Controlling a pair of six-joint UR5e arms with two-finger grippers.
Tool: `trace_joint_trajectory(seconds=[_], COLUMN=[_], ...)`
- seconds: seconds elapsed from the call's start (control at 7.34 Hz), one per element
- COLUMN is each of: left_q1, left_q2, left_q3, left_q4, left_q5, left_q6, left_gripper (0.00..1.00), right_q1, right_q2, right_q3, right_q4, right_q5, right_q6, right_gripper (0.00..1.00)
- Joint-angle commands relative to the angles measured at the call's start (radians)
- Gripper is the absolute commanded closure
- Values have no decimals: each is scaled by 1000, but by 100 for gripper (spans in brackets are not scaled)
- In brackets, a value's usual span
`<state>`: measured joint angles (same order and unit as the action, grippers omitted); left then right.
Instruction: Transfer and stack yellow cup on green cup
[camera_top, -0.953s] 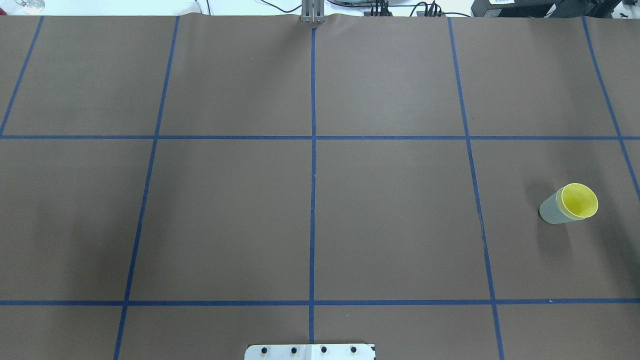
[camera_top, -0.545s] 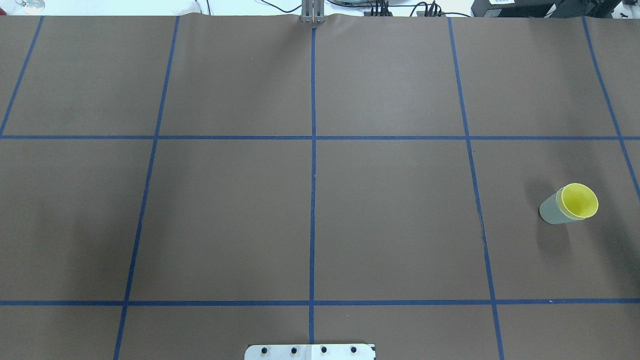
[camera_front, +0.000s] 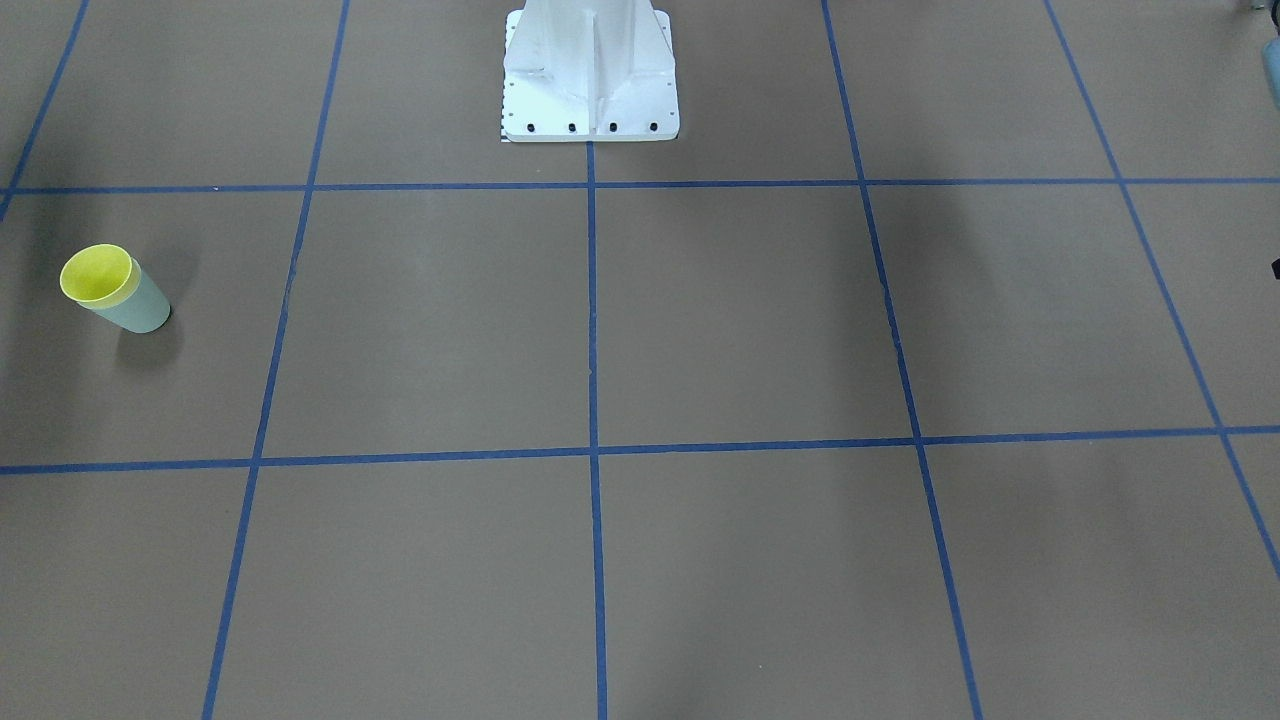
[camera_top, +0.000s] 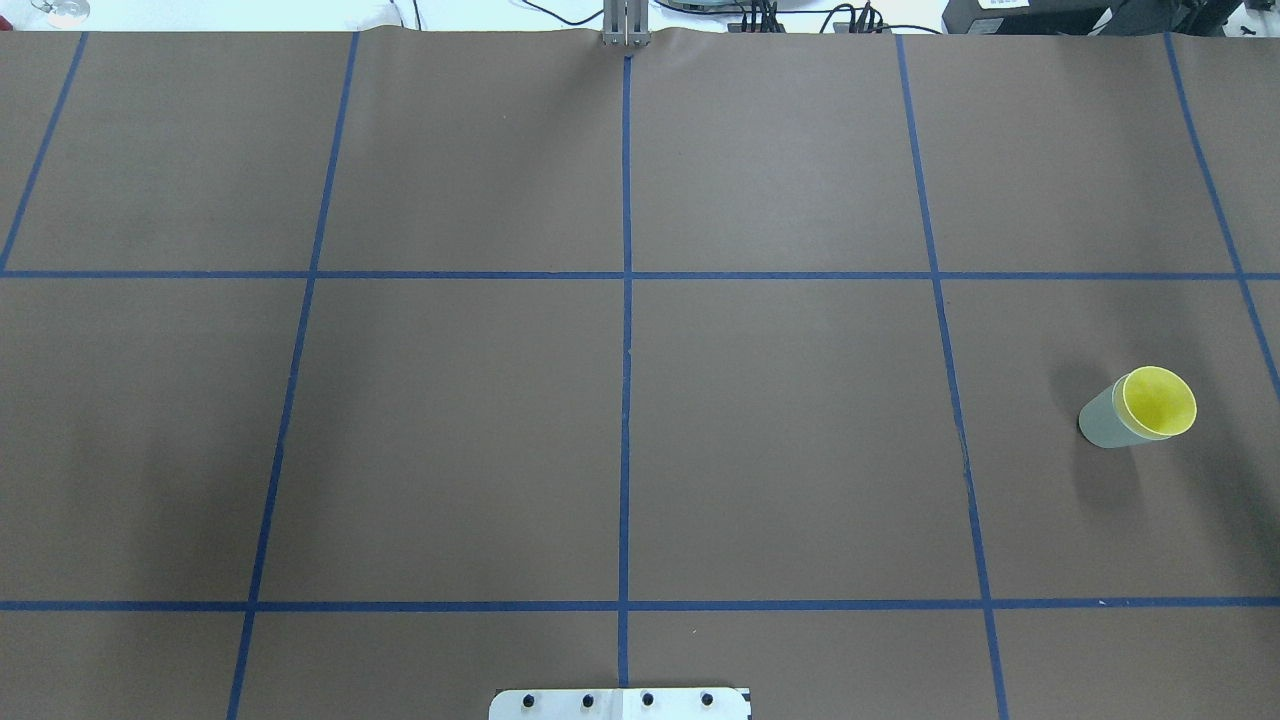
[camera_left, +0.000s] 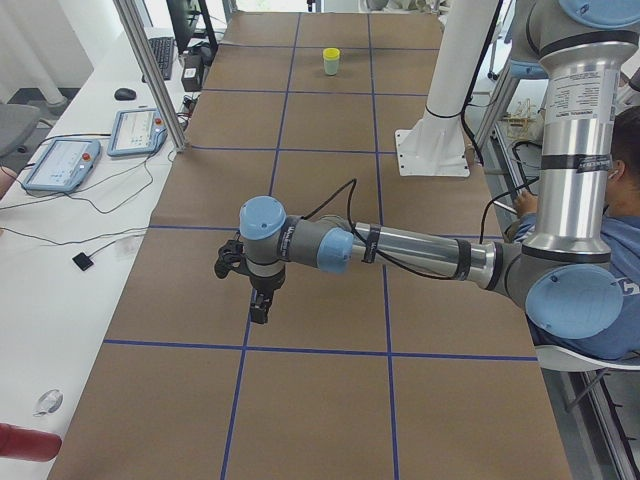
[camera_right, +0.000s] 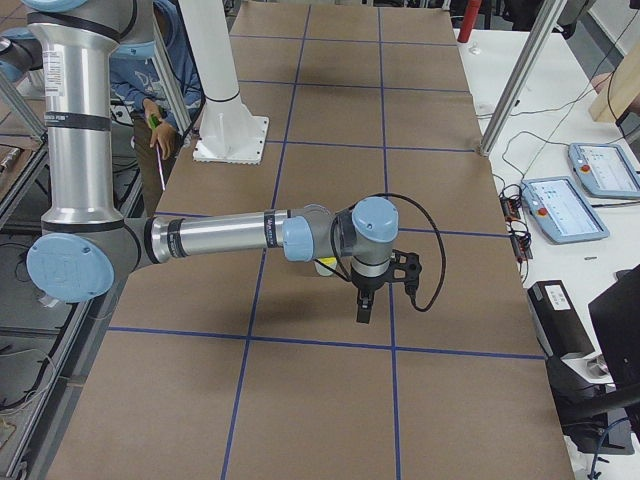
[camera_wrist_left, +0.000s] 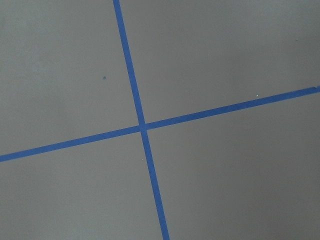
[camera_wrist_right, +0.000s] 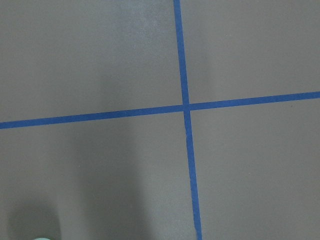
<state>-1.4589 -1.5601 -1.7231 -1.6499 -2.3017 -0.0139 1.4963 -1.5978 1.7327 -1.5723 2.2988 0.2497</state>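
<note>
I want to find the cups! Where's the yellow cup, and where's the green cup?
yellow cup (camera_top: 1160, 401): overhead view, on its yellow inside wall.
green cup (camera_top: 1103, 424): overhead view, on its outer side wall.

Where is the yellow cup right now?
In the overhead view, the yellow cup sits nested inside the green cup, far over on the robot's right side of the table.

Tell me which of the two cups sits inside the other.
The yellow cup: only its rim and inside show, wrapped by the green cup and its outer wall.
</note>
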Motion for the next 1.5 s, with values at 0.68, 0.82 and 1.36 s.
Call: trace_joint_trajectory(seconds=[0.68,0.82,1.36], left_q1=[2,2,2], left_q2=[-24,-24,-12], left_q3=[19,20,2], left_q4=[-2,-2,-2], left_q5=[-22,-21,-24], left_q6=[-3,-5,-3], left_gripper=[0,0,0], right_q1=[-5,-19,-33], right_q2=[1,5,22], right_q3=[-7,-4,8], right_q4=[5,8,8], right_q5=[10,11,14], right_q6=[-9,-7,0], right_gripper=[0,0,0])
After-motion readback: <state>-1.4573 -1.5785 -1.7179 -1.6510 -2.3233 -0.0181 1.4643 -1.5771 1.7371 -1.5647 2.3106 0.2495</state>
